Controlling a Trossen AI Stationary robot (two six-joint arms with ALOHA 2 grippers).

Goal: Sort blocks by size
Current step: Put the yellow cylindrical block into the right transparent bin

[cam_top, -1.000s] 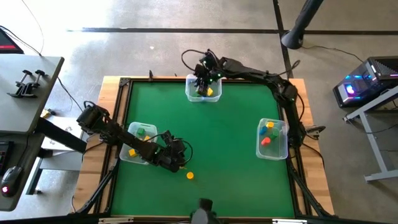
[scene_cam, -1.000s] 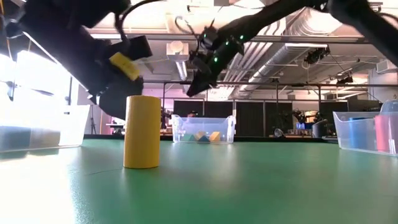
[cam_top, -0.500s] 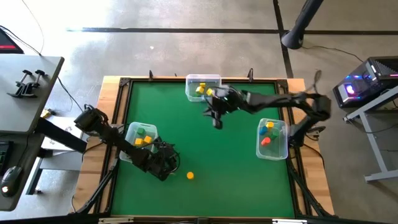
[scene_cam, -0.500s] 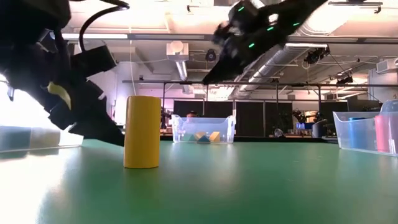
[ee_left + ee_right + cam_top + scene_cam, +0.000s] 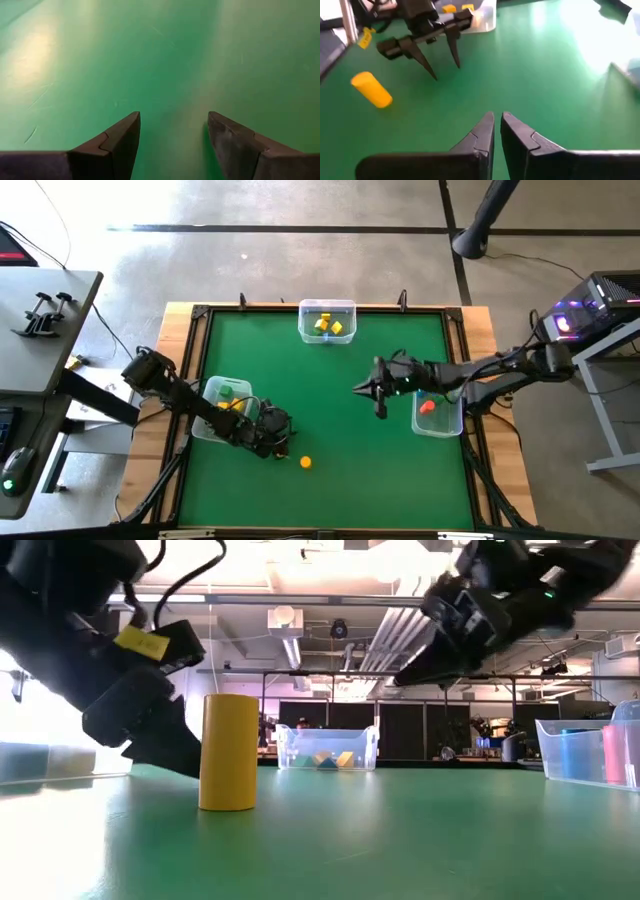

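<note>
The right end effector point(image 5: 378, 390), now closed and empty, has left the 12 o'clock bin point(image 5: 327, 321) for mid-desk. The left end effector point(image 5: 277, 443), open, hovers with the yellow cylinder point(image 5: 305, 463) near, at its 4 o'clock.

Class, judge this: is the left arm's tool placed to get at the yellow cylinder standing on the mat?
Probably yes: the left tool is open beside the yellow cylinder, with bare mat between them.

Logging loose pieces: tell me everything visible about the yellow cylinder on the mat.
The yellow cylinder is a plain, matte, solid-coloured piece standing upright on the green mat near its front edge. It stands alone outside the bins. The left tool, open and empty, is just beside it without touching.
</note>
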